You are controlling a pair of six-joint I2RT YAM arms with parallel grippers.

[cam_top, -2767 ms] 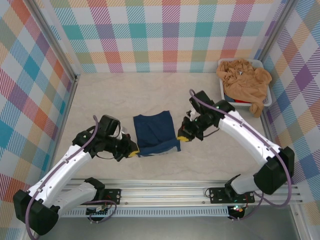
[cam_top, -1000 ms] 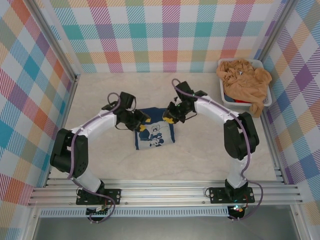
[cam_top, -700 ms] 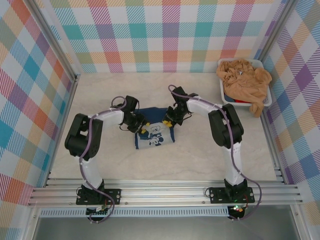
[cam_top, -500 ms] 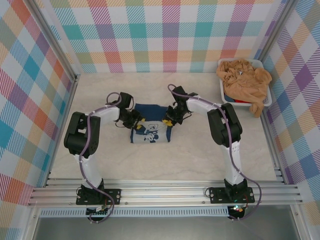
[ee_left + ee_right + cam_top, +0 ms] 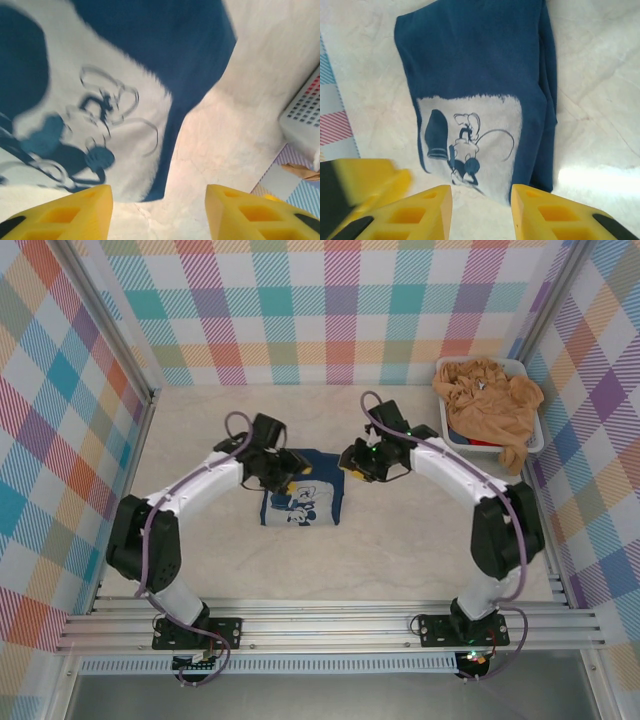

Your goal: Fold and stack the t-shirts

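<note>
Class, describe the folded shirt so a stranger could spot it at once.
Start at the beige table inside the checked walls. Near its middle lies a folded t-shirt. It is navy with a white cartoon print, unlike the tan t-shirts heaped in the white tub.

Bright, even overhead light casts soft shadows. In the left wrist view, blur smears the print on the navy t-shirt (image 5: 190, 55). In the right wrist view, glare whitens the table (image 5: 600, 175).
</note>
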